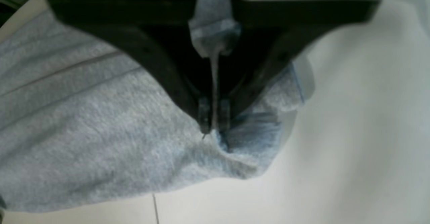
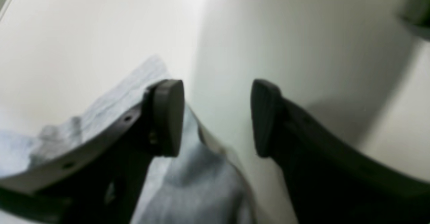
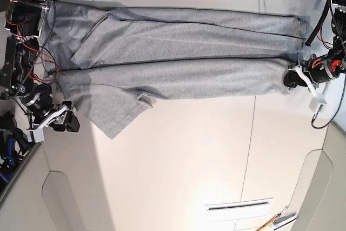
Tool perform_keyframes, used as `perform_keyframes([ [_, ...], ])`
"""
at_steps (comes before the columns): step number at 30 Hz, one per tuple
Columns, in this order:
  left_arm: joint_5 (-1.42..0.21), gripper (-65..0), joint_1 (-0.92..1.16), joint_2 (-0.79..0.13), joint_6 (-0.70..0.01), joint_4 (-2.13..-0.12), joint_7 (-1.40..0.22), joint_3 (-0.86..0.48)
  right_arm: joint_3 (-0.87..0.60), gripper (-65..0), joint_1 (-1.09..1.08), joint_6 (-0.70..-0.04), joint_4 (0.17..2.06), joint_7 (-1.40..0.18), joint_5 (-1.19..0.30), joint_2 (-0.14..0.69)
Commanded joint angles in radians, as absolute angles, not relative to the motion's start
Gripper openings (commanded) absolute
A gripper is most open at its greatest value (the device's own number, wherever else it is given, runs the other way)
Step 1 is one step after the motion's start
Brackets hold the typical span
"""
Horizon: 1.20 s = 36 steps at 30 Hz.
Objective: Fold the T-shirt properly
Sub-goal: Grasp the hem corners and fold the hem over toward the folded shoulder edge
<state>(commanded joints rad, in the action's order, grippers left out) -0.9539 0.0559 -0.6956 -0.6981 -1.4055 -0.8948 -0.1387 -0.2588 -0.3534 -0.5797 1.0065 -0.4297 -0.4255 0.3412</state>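
Observation:
The light grey T-shirt [image 3: 178,52] lies stretched across the far part of the white table [image 3: 189,150], plain side up, folded lengthwise, one sleeve [image 3: 116,109] sticking out toward the front. My left gripper [image 3: 292,77] is at the shirt's right end and is shut on a pinch of its fabric; in the left wrist view the gripper [image 1: 213,120] holds a thin fold of the shirt [image 1: 84,123]. My right gripper [image 3: 72,123] is open and empty just left of the sleeve. In the right wrist view the right gripper [image 2: 216,116] hovers over the table beside the shirt's edge [image 2: 195,183].
A slot [image 3: 238,208] in the table and some small tools [image 3: 277,222] are at the front right. Seams [image 3: 250,133] run across the table. Cables and arm bases stand at the far left [image 3: 24,14] and far right [image 3: 335,20].

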Motion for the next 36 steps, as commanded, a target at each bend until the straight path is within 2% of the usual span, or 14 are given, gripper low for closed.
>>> perform_keyframes([
  [3, -0.953, -65.0, 0.056, -0.696, -0.698, -1.406, -0.895, -0.139, -0.159, -33.3, -0.409, -0.58, 0.888, -0.392, -0.406, 0.327],
  [7, -0.954, -65.0, 0.056, -0.696, -0.698, -1.406, -0.894, -0.139, -0.062, -33.3, -0.418, -0.58, 0.849, -0.401, -0.398, 0.284],
  [13, -0.954, -65.0, 0.056, -0.696, -0.698, -1.406, -0.894, -0.139, -0.033, -34.3, -0.418, -0.58, 0.855, -0.412, -0.397, 0.245],
  [14, -0.953, -65.0, 0.056, -0.696, -0.698, -1.406, -0.894, -0.139, -0.033, -37.4, -0.418, -0.58, 0.855, -0.412, -0.396, 0.246],
  [15, -0.953, -65.0, 0.056, -0.696, -0.698, -1.406, -0.894, -0.139, -0.033, -43.5, -0.418, -0.58, 0.857, -0.412, -0.395, 0.247],
  [17, -0.954, -65.0, 0.056, -0.696, -0.698, -1.406, -0.894, -0.139, -0.033, -61.0, -0.418, -0.58, 0.857, -0.412, -0.395, 0.247],
  [18, -0.953, -65.0, 0.056, -0.696, -0.698, -1.406, -0.894, -0.139, -0.034, -65.0, -0.418, -0.58, 0.857, -0.417, -0.396, 0.247],
  [21, -0.954, -65.0, 0.055, -0.696, -0.698, -1.406, -0.894, -0.139, -0.053, -65.0, -0.418, -0.58, 0.878, -0.471, -0.408, 0.25],
  [24, -0.954, -65.0, 0.056, -0.701, -0.698, -1.425, -0.903, -0.139, -0.135, -65.0, -0.397, -0.581, 0.98, -0.611, -0.442, 0.25],
  [29, -0.956, -65.0, 0.06, -0.738, -0.698, -1.501, -0.949, -0.139, -0.295, -65.0, -0.234, -0.591, 1.32, -0.818, -0.644, 0.255],
  [33, -0.956, -65.0, 0.103, -0.791, -0.698, -1.546, -0.963, -0.139, -0.361, -65.0, -0.088, -0.591, 1.577, -0.881, -0.711, 0.255],
  [36, -0.953, -65.0, 0.137, -0.801, -0.698, -1.571, -0.976, -0.139, -0.392, -65.0, 0.004, -0.591, 1.693, -0.895, -0.746, 0.262],
])
